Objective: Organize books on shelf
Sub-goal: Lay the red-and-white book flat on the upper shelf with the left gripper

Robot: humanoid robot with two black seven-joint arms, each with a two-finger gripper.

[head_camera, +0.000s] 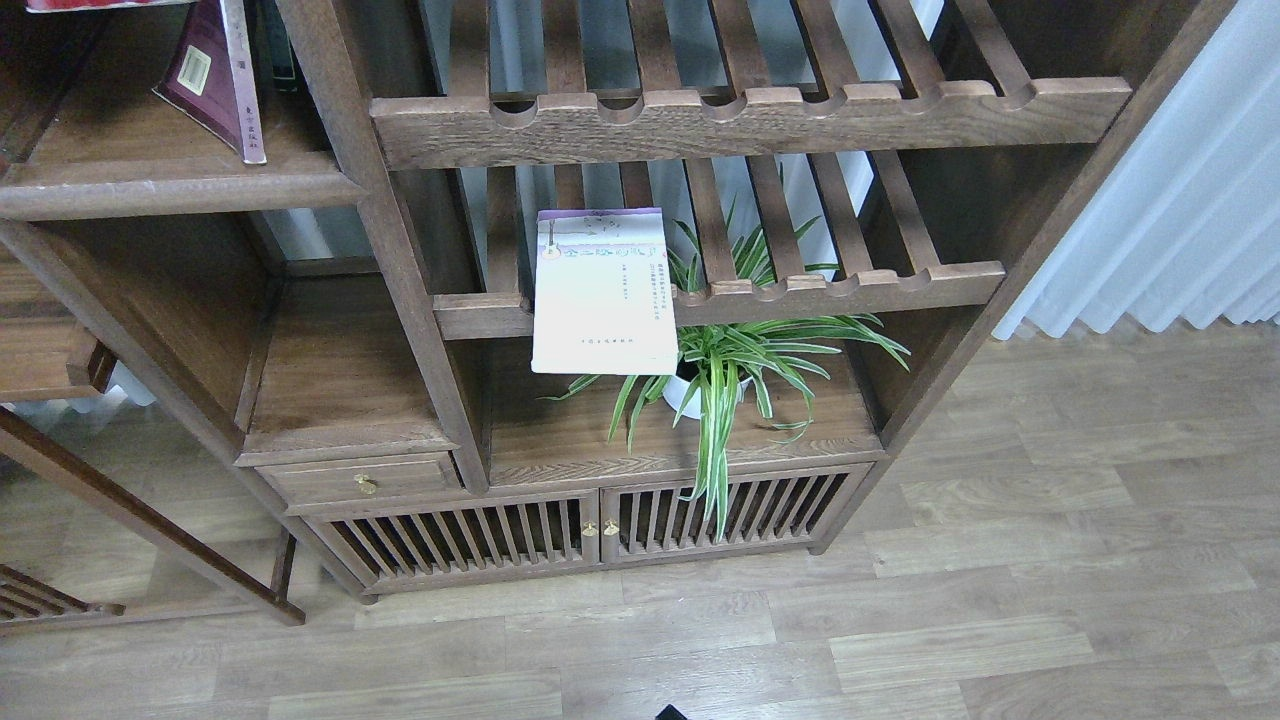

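A pale lavender-cream book [603, 291] lies flat on the lower slatted rack [850, 285], its front half hanging out over the notched rail. A dark maroon book [213, 75] leans tilted on the solid dark-brown shelf [170, 185] at the upper left. A strip of a red book [95, 4] shows at the top left edge. Neither gripper is in view; only a small black tip [670, 713] shows at the bottom edge.
A spider plant in a white pot [730, 365] stands on the plank under the lavender book. An upper slatted rack [750, 115] runs above. A drawer [365, 478] and slatted cabinet doors [600, 528] are below. A white curtain [1180, 200] hangs at right.
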